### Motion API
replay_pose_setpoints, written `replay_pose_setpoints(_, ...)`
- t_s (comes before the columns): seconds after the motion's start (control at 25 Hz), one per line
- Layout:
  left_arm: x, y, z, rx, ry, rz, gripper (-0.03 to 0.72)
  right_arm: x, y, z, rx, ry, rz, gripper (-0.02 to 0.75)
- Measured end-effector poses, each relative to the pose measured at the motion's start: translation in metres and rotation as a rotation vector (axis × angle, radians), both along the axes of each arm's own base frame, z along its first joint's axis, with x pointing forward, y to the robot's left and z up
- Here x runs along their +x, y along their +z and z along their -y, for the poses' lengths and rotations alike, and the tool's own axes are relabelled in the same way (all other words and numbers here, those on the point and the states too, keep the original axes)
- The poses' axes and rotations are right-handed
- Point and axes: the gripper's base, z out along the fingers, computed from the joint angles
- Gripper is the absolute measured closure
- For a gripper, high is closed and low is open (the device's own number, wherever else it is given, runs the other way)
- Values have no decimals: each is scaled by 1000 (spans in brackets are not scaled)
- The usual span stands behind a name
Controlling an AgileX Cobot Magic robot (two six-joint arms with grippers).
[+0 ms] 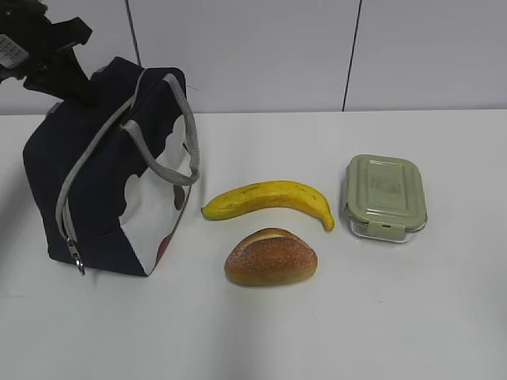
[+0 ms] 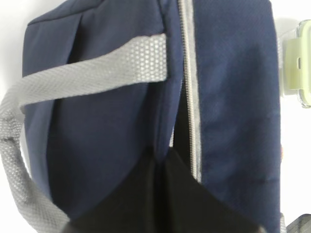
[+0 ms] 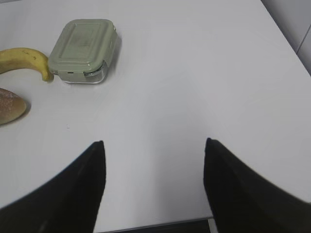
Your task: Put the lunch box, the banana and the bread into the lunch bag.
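The left claw [image 2: 160, 194] was closed at the top of the bag [image 1: 103, 182], far left. The right claw [image 3: 153, 160] hung open over bare table [image 3: 194, 73], well right of the box [image 3: 82, 48], banana [image 1: 269, 198] and bread [image 1: 272, 257].

White table [image 1: 412, 317], pale panelled wall [image 1: 261, 47] with dark seams

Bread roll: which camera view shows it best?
The exterior view: the bread lies whole and unobstructed in front of the banana. The right wrist view catches only one end of it at the left edge; the left wrist view shows none of it.
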Motion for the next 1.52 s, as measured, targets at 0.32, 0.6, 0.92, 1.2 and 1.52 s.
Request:
replay_pose_setpoints(0.32,0,0,0,-3,0,0,691,56,17,4,37,21,-59,268)
replay_pose_setpoints(0.6,0,0,0,-3,0,0,691,125,15,2,214,49,-286,268)
replay_pose_setpoints(0.92,0,0,0,-5,0,0,691,216,22,4,282,132,-472,267)
replay_pose_setpoints(1.2,0,0,0,-6,0,0,691,292,13,9,272,245,-625,267)
replay_pose_setpoints(1.52,0,0,0,-6,0,0,691,353,-30,12,347,411,-721,220)
